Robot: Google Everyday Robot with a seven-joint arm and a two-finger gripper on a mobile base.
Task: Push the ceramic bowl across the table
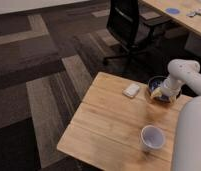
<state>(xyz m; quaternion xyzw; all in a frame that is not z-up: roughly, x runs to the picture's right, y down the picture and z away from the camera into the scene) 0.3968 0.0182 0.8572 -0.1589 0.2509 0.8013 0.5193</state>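
The dark blue ceramic bowl [157,89] sits near the far right edge of the light wooden table [109,125]. My white arm comes in from the right and bends down over the bowl. My gripper [160,91] is at the bowl, on or just inside its near right part, and hides much of it.
A small white rectangular block [131,90] lies on the table left of the bowl. A white paper cup [152,137] stands near the table's front right. A black office chair [129,25] stands behind the table. A longer desk with a blue disc [172,10] is at the back right.
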